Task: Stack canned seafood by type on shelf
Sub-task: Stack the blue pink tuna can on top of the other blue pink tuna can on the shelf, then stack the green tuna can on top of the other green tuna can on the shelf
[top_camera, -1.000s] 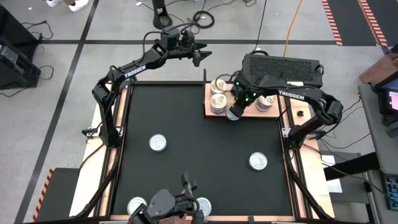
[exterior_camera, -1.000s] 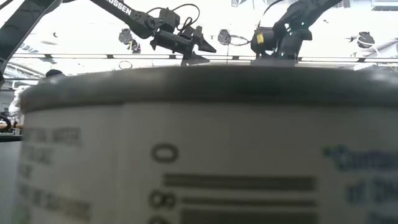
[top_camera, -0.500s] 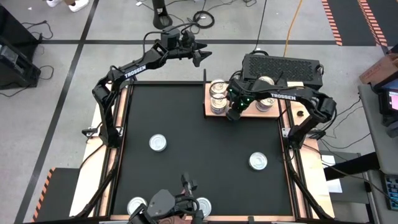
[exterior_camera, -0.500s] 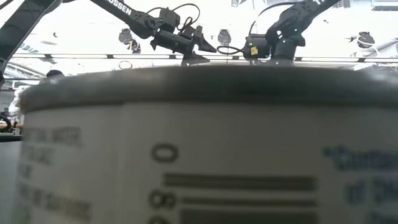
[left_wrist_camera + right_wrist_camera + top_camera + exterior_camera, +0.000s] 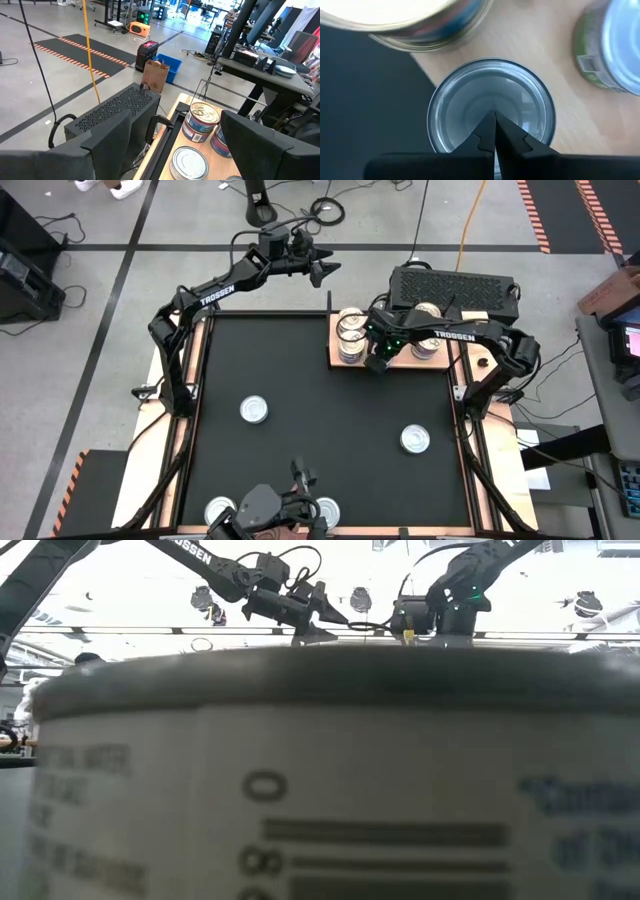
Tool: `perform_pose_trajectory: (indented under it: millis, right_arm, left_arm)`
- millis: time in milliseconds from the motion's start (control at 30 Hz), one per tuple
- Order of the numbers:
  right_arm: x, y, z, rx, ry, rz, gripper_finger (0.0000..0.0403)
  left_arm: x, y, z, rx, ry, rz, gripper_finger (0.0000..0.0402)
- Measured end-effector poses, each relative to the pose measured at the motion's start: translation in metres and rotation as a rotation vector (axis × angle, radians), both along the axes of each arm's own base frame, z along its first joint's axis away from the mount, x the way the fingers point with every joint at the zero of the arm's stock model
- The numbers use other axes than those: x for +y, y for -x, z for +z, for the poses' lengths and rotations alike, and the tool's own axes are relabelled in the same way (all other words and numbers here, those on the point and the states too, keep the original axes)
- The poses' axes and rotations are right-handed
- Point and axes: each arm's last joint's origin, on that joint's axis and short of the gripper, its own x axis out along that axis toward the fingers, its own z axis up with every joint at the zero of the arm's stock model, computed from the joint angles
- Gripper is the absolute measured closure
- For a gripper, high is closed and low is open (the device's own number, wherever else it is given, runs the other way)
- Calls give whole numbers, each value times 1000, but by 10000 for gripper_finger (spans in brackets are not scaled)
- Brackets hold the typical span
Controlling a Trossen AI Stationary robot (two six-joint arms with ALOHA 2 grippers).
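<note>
While your right gripper point(image 5: 376, 363) is hovering with jaws clenched and empty over a silver-topped can point(image 5: 491, 111) on the shelf point(image 5: 395, 361), upper right of centre in the high view, your left gripper point(image 5: 322, 270) is waiting high up past the table's far edge, jaws released. Loose cans point(image 5: 254, 410) are lying on the table point(image 5: 320, 410).
</note>
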Motion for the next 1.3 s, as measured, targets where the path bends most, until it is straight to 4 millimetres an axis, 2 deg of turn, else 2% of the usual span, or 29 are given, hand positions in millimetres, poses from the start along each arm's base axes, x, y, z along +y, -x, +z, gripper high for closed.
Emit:
perform_pose_trajectory:
  millis: [333,767,1033,1133,1233,1300]
  right_arm:
    - [-11,8,-1,38,47,-59,403]
    - [-12,7,2,58,60,-58,403]
    - [-15,2,35,70,62,-15,402]
    - [-13,4,55,84,53,-12,399]
    - [1,7,74,84,56,9,401]
    - [17,9,86,57,58,21,402]
  left_arm:
    - [0,0,0,0,0,0,96]
    - [0,0,0,0,1,0,96]
    - [0,0,0,0,1,-1,96]
    - [-4,4,7,-8,-7,-8,96]
    - [-11,11,21,-5,-47,-20,96]
    - [-21,17,31,26,-80,-35,96]
